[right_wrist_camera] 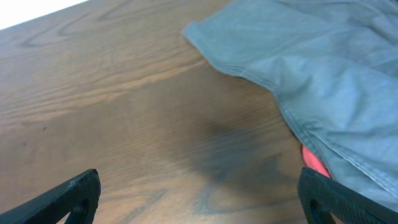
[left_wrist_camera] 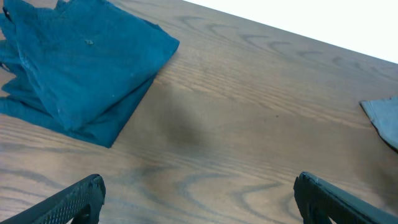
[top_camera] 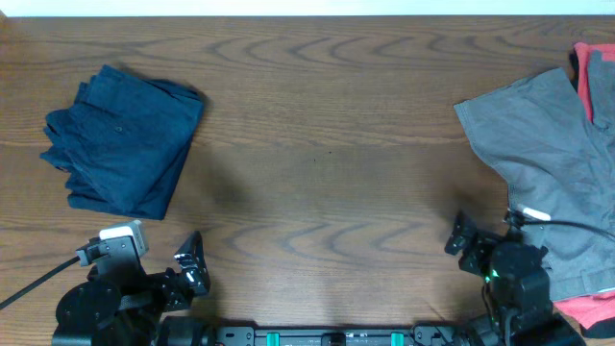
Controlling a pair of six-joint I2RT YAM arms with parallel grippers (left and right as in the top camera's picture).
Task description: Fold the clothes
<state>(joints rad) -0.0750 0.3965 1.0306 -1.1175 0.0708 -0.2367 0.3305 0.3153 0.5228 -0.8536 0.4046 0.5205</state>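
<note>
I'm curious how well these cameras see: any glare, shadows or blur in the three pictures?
Overhead: even light, crisp grain on the table, a washed-out white strip along the top. Left wrist: a soft shadow on the wood; the blue garment looks tealer than overhead. Right wrist: a smudgy shadow beside the grey garment.

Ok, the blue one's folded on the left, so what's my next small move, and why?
Probably send the right gripper, open and empty, forward to the near edge of the grey garment and grip it. It lies spread and unfolded over a red piece, while the navy garment already sits folded.
</note>
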